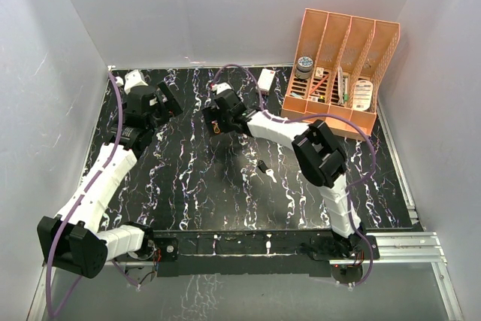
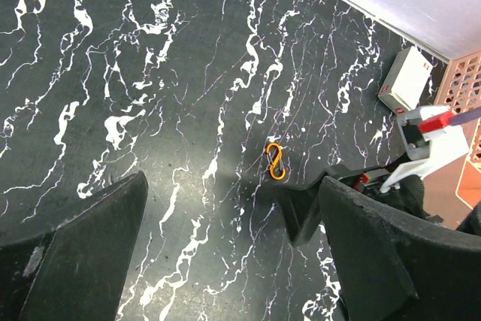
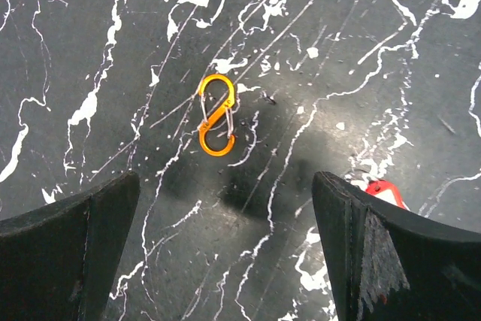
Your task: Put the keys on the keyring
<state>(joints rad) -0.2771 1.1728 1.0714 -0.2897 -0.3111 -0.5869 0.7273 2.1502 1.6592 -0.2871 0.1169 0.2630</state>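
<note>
While the right gripper (image 3: 225,212) hangs wide and empty above the keyring (image 3: 216,116), flat on the table (image 3: 75,35), descend centred and pinch its narrow waist; left gripper (image 2: 229,197) also wide, empty.

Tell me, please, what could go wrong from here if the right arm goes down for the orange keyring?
The keyring lies flat on the table, so the open right fingers may push it along instead of gripping it. The left fingers hover near the right arm, so they might bump.
</note>
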